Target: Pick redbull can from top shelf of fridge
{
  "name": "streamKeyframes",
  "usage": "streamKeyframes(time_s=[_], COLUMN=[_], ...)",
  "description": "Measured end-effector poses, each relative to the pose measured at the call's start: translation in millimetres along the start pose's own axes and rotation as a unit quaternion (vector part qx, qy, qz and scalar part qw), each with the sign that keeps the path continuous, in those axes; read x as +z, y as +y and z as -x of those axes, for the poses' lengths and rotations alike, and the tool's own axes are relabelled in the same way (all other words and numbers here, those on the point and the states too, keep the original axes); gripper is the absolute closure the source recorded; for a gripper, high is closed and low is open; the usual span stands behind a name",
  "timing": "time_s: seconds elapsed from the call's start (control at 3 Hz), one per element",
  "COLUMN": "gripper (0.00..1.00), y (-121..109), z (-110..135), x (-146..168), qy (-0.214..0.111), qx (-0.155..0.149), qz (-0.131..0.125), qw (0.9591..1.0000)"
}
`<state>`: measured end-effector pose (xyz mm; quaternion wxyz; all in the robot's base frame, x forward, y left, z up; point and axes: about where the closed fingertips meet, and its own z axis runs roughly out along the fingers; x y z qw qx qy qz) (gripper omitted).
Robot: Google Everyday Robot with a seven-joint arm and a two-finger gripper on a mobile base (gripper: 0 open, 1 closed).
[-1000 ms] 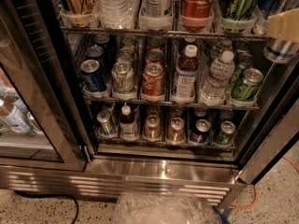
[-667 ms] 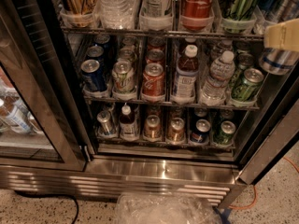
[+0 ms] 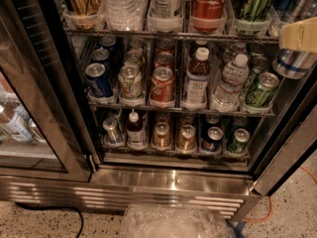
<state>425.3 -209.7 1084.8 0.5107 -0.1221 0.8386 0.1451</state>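
Speckled floor (image 3: 292, 217) runs along the bottom, w/ a crumpled clear plastic sheet (image 3: 173, 223) lying at the foot of the fridge (image 3: 168, 180), whose ribbed steel base sits just behind it. We're looking down into the open cooler; its glass door (image 3: 25, 113) stands at left.

We see the gripper (image 3: 298, 36) at the far right edge, approx level w/ the top shelf (image 3: 168, 33) but out in front of the black frame. Only a cream-coloured part of it shows. It's clamped on the redbull can (image 3: 293, 63): the pad covers the can's upper part, and the silver body w/ a blue band hangs out below, tilted, w/ nothing underneath. So the can is off the rack and in mid-air, carried by the gripper alone.

On the top shelf we make out a red Coca-Cola can (image 3: 208, 1), a green can (image 3: 252, 1) beside it and a clear water bottle (image 3: 124, 4) further left. Lower racks hold short cans, e.g. a blue can (image 3: 98, 78) and a red can (image 3: 162, 86).
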Motion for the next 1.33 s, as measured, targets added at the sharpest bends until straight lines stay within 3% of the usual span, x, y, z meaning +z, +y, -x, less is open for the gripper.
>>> streamKeyframes(time_s=[0.33, 0.67, 1.0, 1.33], gripper=[1.0, 1.0, 1.0, 1.0], y=[24.3, 65.9, 97.9, 98.0], z=[-5.3, -21.1, -38.3, -38.3], x=[14.3, 35.6, 50.0, 49.9], qy=[0.015, 0.048, 0.079, 0.079], qx=[-0.018, -0.042, -0.063, -0.063], qz=[0.043, 0.112, 0.162, 0.162], qw=[0.9988, 0.9916, 0.9815, 0.9815])
